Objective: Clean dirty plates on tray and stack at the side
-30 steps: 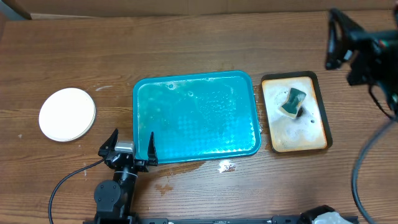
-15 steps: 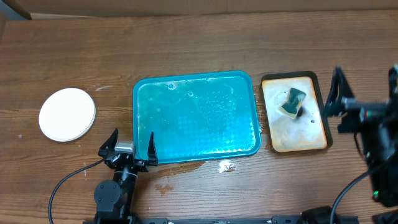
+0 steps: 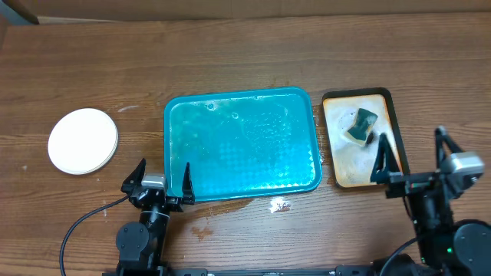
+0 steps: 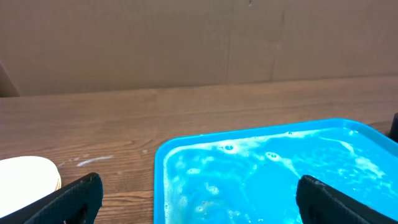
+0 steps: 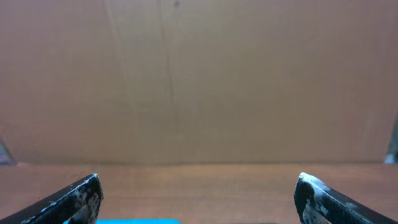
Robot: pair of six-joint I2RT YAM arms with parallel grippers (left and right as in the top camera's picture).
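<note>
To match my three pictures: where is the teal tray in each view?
Overhead: the teal tray sits at centre.
Left wrist: tray lower right, cut by bottom edge.
Right wrist: tray is only a thin strip at the bottom edge, left of centre.
Shared landmark: the brown wooden table.

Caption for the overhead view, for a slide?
Plates stacked left of the wet teal tray; sponge on the tan tray; left hand and right hand open.

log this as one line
plates stacked left of tray | tray wet, bare | sponge on tan tray | left gripper open | right gripper open
</note>
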